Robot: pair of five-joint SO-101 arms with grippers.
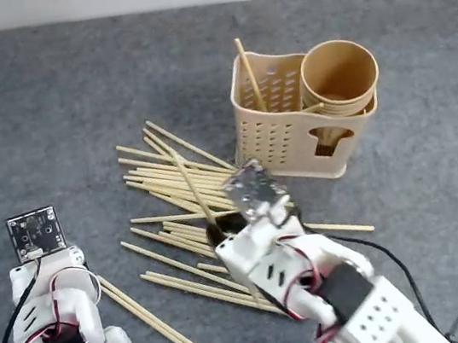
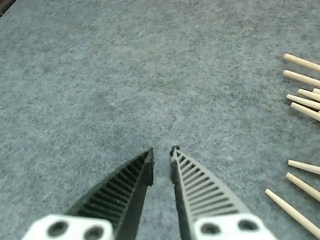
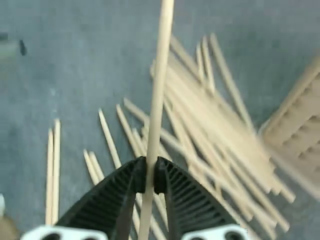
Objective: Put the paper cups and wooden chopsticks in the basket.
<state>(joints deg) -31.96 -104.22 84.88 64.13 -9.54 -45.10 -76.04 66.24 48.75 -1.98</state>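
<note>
Just short of the basket [image 1: 276, 143], right fingers [image 3: 120, 192] pinch one chopstick [image 3: 159, 90], a grip the arm [image 1: 313, 271] hides from above; left fingers [image 2: 127, 182] hang narrowly parted.

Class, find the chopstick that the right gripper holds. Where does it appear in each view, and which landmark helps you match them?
High view: the held chopstick slants away from the right gripper across the loose chopsticks, left of the basket.
Left wrist view: cannot tell it among the chopstick ends.
Right wrist view: held chopstick clamped in the right gripper.
Landmark: the loose chopsticks.
</note>
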